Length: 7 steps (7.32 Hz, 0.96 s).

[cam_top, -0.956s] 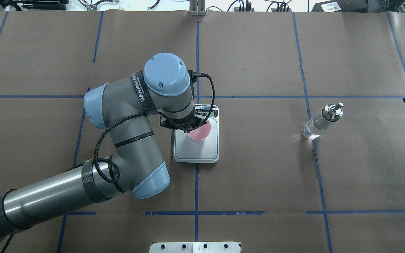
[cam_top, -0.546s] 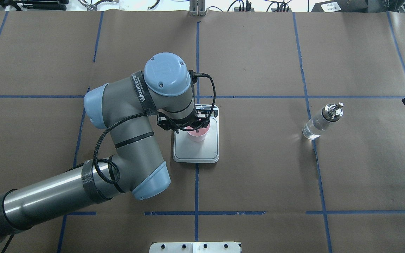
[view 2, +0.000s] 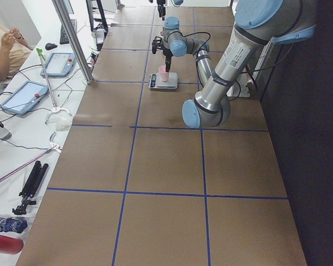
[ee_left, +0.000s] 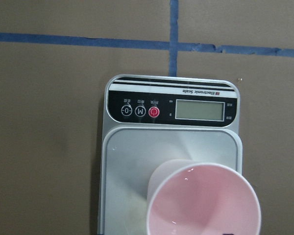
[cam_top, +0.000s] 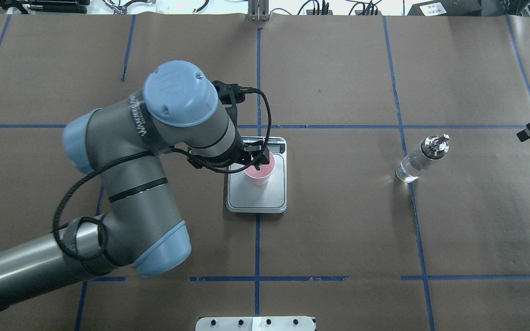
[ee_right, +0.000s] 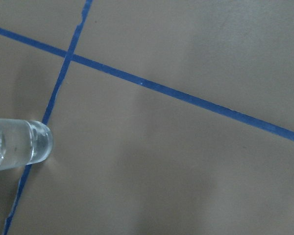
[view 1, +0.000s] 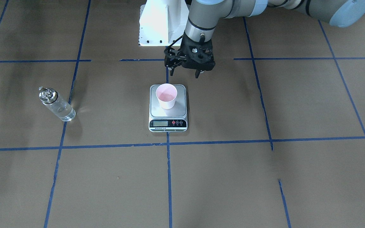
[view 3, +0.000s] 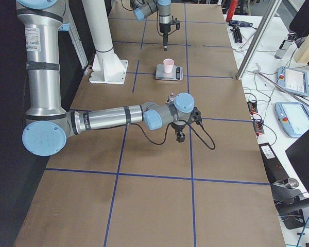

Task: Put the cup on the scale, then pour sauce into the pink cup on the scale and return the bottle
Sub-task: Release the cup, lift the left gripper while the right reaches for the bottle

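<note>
Cup (view 1: 166, 96) stood upright on the steel platform of the scale (view 1: 168, 124), free of the left gripper (view 1: 185, 75), which hung above it with jaws wide and empty. The bottle (view 1: 56, 105) stood well apart on the surface (view 1: 233, 174); the jaws of the right gripper (view 3: 179, 137) were wide open.

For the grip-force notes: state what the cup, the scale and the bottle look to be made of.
Cup: likely plastic, matte, pale pink inside, thin rim. Scale: satin, steel-like top with soft reflections; black glossy front strip, probably plastic. Bottle: clear glass by its look, thick shiny base; its cap is bright polished metal.
</note>
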Motion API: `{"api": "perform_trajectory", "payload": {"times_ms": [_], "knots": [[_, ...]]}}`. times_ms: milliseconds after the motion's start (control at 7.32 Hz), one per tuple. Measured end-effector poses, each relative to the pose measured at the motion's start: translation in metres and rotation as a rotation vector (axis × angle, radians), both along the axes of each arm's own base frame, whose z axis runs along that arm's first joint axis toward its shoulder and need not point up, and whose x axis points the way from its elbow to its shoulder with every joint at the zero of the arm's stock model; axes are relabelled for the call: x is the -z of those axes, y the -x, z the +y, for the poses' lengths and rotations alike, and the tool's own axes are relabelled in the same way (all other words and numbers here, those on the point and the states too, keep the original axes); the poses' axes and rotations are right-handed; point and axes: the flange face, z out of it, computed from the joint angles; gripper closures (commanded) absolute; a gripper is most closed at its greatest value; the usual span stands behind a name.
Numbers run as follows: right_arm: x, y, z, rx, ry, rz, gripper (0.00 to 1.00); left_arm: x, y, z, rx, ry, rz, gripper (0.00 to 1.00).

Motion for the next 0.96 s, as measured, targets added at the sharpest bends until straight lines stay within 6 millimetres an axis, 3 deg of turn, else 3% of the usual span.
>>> {"api": "perform_trajectory", "payload": {"times_ms": [273,546,956], "knots": [[0.005,0.037,0.035,-0.050,-0.062,-0.080,0.00,-0.003,0.027,-0.007,0.035,-0.012,0.013,0.08],[0.004,0.078,0.083,-0.134,-0.139,-0.148,0.00,-0.009,0.043,-0.021,0.066,-0.017,0.006,0.06],[0.028,0.165,0.134,-0.297,-0.221,-0.143,0.00,-0.040,0.080,-0.052,0.069,-0.099,-0.058,0.05]]}}
